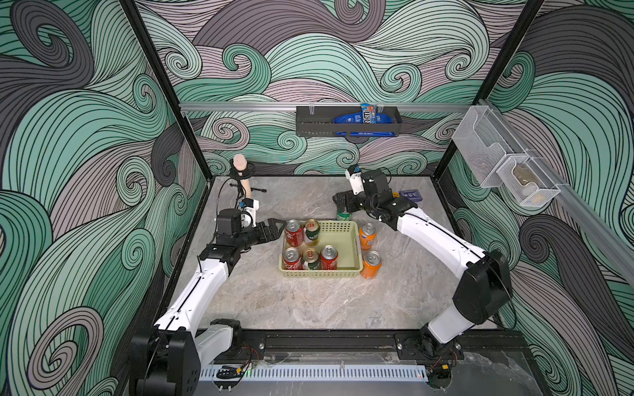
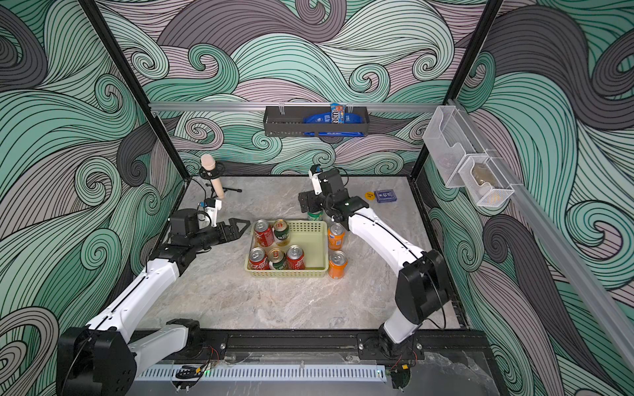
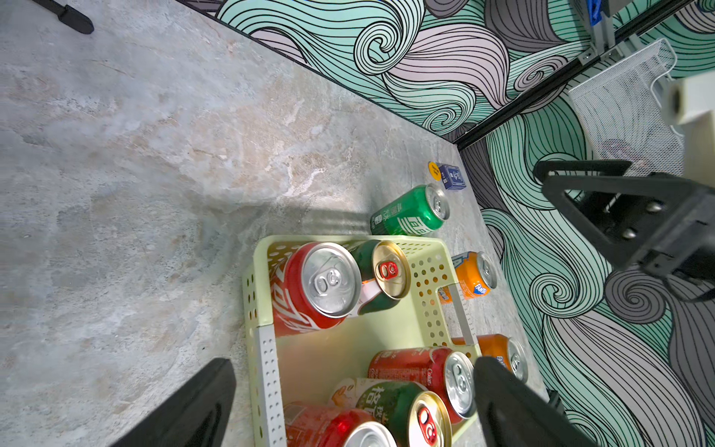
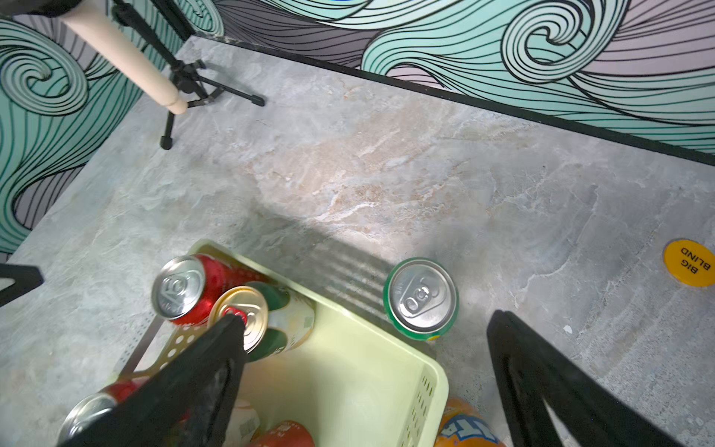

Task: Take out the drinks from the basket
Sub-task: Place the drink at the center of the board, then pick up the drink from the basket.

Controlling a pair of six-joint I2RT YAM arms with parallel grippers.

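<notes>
Basket: the pale yellow-green basket sits near the middle of the table; its right third or so is bare.
Far row inside: the far red can stands in the far left corner. The far dark green can, gold-topped, is right against it.
Near row inside: the near-left red can, the near dark green can and the near-right red can stand packed side by side from the left wall.
Cans outside: the bright green can stands upright on the table just beyond the basket's far right corner. The far orange can and the near orange can stand just beside the right wall, one behind the other.
Right pincer: the right pincer hangs over the bright green can with its jaws spread wide, clear of the can on both sides and holding nothing.
Left pincer: the left pincer is just left of the basket's far left corner, pointing at the far red can. Its jaws are wide and empty.
Farther out: a yellow disc and a blue box lie near the table's far right. A microphone on a black tripod stands at the far left corner. A black wall rack with blue packets hangs on the back wall, and white mesh bins hang on the right wall.
</notes>
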